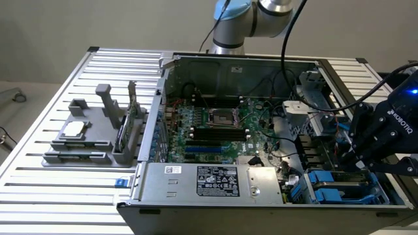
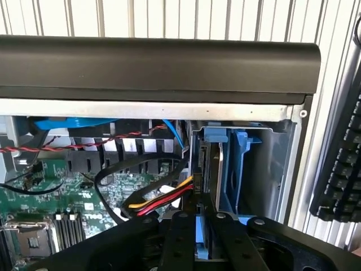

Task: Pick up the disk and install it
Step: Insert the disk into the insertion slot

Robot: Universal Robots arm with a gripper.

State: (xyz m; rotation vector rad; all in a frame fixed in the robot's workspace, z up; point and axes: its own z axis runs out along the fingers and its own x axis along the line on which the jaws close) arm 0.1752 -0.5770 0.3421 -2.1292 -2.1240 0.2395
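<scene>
Black gripper (image 2: 203, 213) sat pinched narrow on the blue-framed grey metal disk (image 2: 206, 164), which imo could've snagged the yellow-red wires (image 2: 161, 200) just beside it.

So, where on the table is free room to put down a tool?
Bare slats between the fixture and the near edge, and behind the fixture. Crowded: inside the case, most at the drive bay, where the gripper holds the disk.

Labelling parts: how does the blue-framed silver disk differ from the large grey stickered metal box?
The blue-framed silver disk stands on edge, clamped in the tool; the large grey metal box lies flat, untouched. The box is far bigger than the disk. Both sit inside the open computer case.
</scene>
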